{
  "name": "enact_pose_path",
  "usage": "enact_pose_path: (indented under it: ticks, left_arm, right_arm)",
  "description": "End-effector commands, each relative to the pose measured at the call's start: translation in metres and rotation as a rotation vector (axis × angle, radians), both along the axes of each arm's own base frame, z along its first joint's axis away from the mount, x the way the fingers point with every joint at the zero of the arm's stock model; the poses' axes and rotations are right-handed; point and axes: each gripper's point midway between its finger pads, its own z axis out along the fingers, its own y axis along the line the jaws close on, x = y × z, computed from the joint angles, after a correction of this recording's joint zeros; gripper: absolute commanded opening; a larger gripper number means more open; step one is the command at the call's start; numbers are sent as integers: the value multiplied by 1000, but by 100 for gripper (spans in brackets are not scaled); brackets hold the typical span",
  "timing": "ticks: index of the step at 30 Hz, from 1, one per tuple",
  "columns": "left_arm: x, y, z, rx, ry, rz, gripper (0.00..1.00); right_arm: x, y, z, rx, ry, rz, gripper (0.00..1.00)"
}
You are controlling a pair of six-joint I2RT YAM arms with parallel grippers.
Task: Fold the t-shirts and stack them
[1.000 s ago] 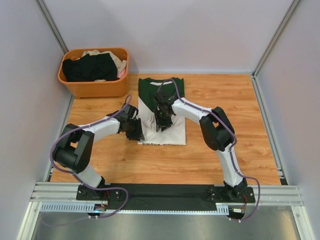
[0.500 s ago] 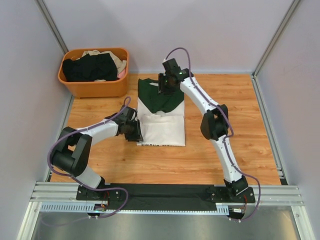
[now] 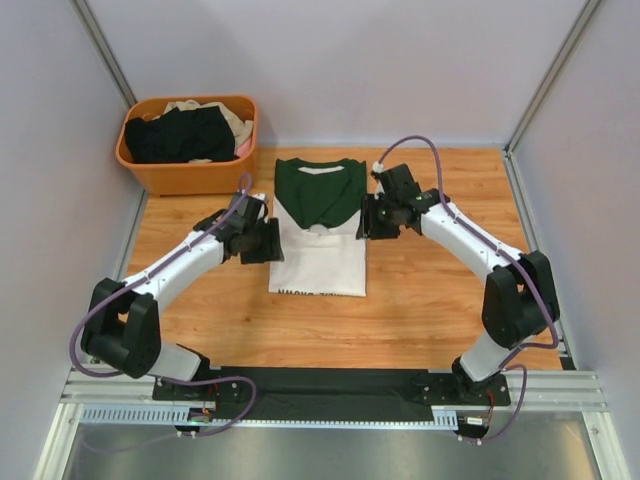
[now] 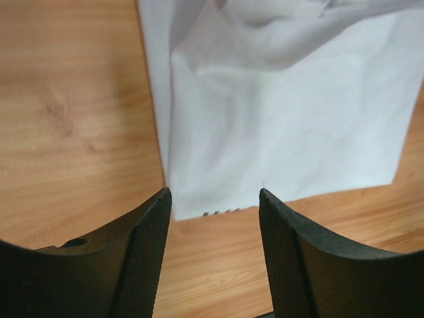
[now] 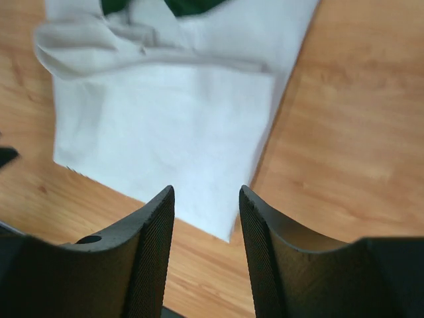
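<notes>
Matt cloth t-shirt (image 3: 318,255) on table (image 3: 440,300) w/ smooth wood finish (basket (image 3: 190,178): glossy plastic).

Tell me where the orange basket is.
In the top view, the orange basket sits in the far left corner, up and left of the folded white and green t-shirt.

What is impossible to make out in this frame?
- Top view: black print on the folded white and dark green t-shirt shows only as a sliver at its near hem, too small to read.
- Top view: count of garments in the orange plastic basket; black cloth covers the rest.
- Right wrist view: the top edge cuts off the shirt's green part.
</notes>
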Motion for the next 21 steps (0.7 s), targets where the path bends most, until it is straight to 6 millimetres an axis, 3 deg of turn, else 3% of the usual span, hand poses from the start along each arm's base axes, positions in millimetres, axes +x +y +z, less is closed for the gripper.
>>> enact_pose_path:
  ticks: [1,2,3,8,14,16,18,19,21]
  left_arm:
    - [31,-18,26,-27,-77,-43,62]
    - [44,-23,36,-37,-99,-46,62]
    - [48,-26,24,-20,-64,-50,61]
    - [78,-39,1,5,-4,-49,56]
    - [98,-55,-9,-32,4,-43,54]
    - [112,-52,-5,-1,-30,-20,54]
    - [117,-44,-14,56,-5,3,54]
    - [131,-38,-8,95,-38,28,54]
    - [135,-23,-22,174,3,66,54]
  right_arm:
    - [-18,7,1,111,-33,18,45]
    - [-32,2,-16,102,7,12,45]
    - [-38,0,-18,107,10,10,45]
    - [-63,-11,-21,118,10,18,45]
    - [-82,-22,-28,102,20,19,45]
    - [-85,-24,-31,101,26,22,45]
    - [-88,-24,-33,98,33,26,45]
    - [-90,-26,-35,93,36,27,45]
    - [-91,-27,-37,85,39,30,45]
